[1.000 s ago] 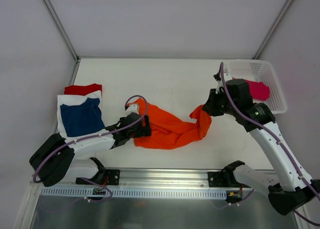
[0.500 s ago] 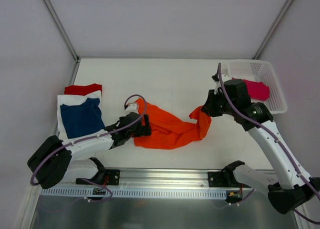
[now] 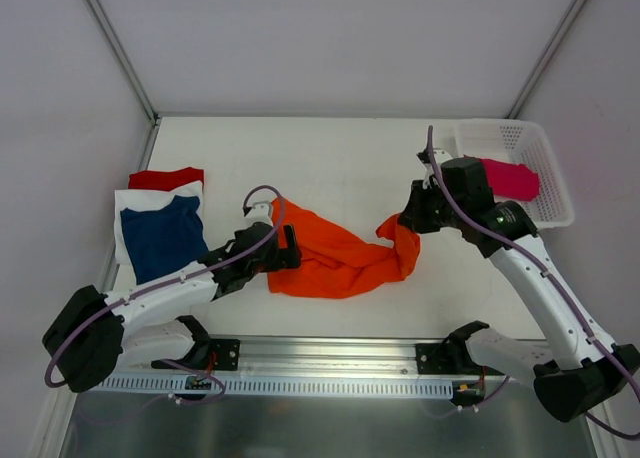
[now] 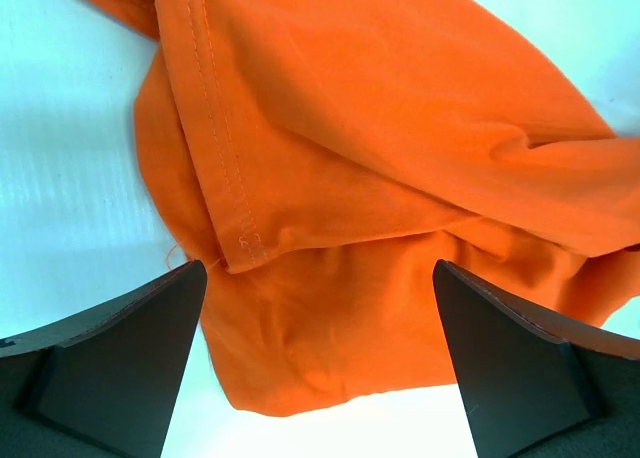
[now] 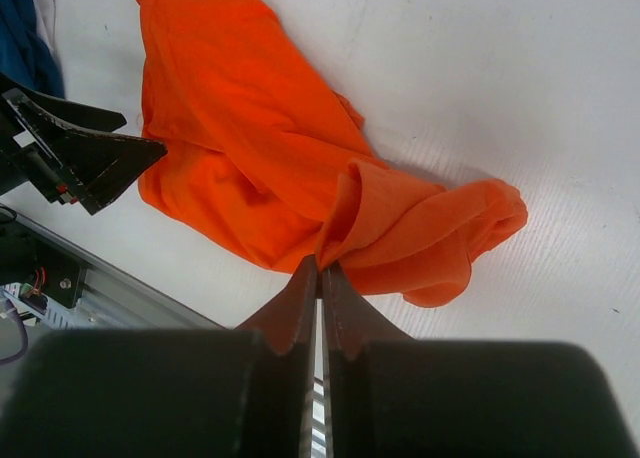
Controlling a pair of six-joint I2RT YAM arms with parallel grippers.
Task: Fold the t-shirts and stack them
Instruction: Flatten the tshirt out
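Orange t-shirt (image 3: 340,258) is crumpled on the desk (image 3: 330,158), spread between the two pincers. Its right end is pinched in the right pincer (image 5: 320,268), with the fingers closed tight on a raised fold. The left pincer (image 4: 318,268) is spread wide over the hemmed left edge, nothing gripped. Navy t-shirt (image 3: 165,236), white t-shirt (image 3: 128,206) and red t-shirt (image 3: 166,178) are stacked just left of the left pincer. Magenta t-shirt (image 3: 510,180) is seen in the basket (image 3: 545,153) behind the right pincer.

No readable text, labels, brands or numbers in any view.
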